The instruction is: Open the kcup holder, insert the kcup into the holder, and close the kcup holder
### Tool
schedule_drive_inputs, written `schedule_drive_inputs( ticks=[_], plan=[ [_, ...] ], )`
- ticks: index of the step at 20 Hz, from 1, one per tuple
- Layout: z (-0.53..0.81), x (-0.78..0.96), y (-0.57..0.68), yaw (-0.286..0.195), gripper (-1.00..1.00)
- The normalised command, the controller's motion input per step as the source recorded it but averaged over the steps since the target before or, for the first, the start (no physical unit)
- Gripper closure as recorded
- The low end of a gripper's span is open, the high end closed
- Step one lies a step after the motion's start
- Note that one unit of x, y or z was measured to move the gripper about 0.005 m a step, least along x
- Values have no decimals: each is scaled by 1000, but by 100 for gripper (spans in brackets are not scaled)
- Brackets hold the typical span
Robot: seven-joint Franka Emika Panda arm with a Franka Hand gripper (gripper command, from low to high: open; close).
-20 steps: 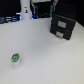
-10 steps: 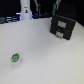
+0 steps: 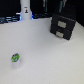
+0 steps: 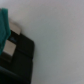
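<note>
Both views are blurry. The gripper is only partly in frame, so its opening cannot be told. The black kcup holder (image 3: 63, 26) sits closed (cropped in the wrist view), well apart from the green-topped kcup (image 3: 16, 60) on the white table (image 3: 45, 60)

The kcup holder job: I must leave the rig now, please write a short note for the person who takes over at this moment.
Hand: only just seen at the exterior view's top edge; the wrist view shows only a teal and a dark part at the picture's edge, so open or shut cannot be told.
The kcup holder: on the white table, toward the exterior view's right, far side; its front looks closed.
The kcup: standing alone on the table, near side, exterior view's left, far from the holder.
A white post stands at the far edge.
Done: nothing visible yet.
Left: open the holder, put the kcup in, close it.
</note>
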Motion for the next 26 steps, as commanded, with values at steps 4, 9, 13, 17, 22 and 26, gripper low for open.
schedule_drive_inputs(
  ticks=[4, 9, 13, 17, 22, 26],
  plan=[
    [-71, -358, 693, -173, -100],
    [-173, -336, 700, -168, -100],
    [-310, -346, 631, -183, -100],
    [-371, -353, 576, -185, -100],
    [-416, -342, 430, -168, -100],
    [-451, -261, 235, -123, -100]
  ],
)
